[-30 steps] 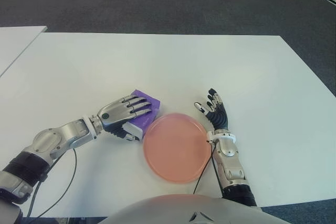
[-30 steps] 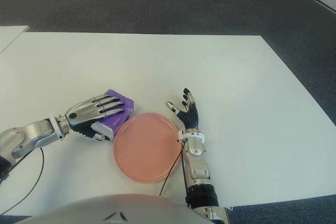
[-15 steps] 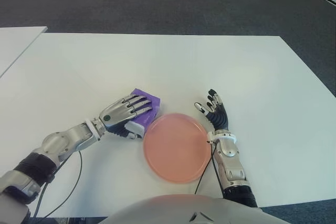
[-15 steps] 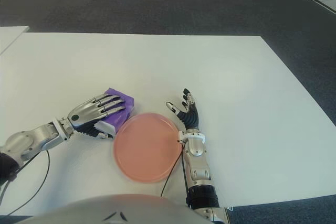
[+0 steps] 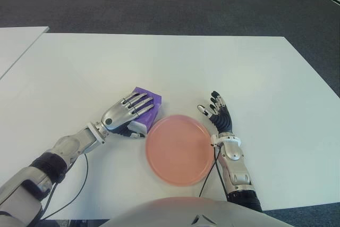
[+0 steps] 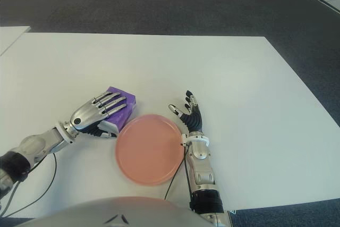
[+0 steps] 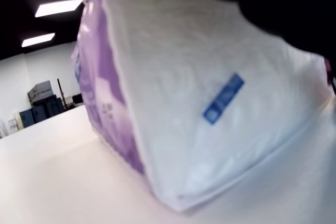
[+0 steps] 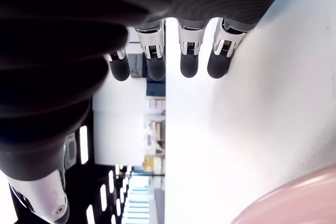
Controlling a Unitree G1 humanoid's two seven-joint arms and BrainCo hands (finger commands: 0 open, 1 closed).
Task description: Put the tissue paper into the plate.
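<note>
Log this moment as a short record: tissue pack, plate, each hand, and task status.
tissue pack: purple and white, on the table, left of the plate
plate: pink, nothing in it
left hand: draped over the tissue pack, fingers straight on it
right hand: open, beside the plate's right edge, holding nothing
task status: pack not yet in the plate

No text could be read; the tissue pack (image 7: 210, 108) bore a small blue label and faint print on its purple side, both illegible.
</note>
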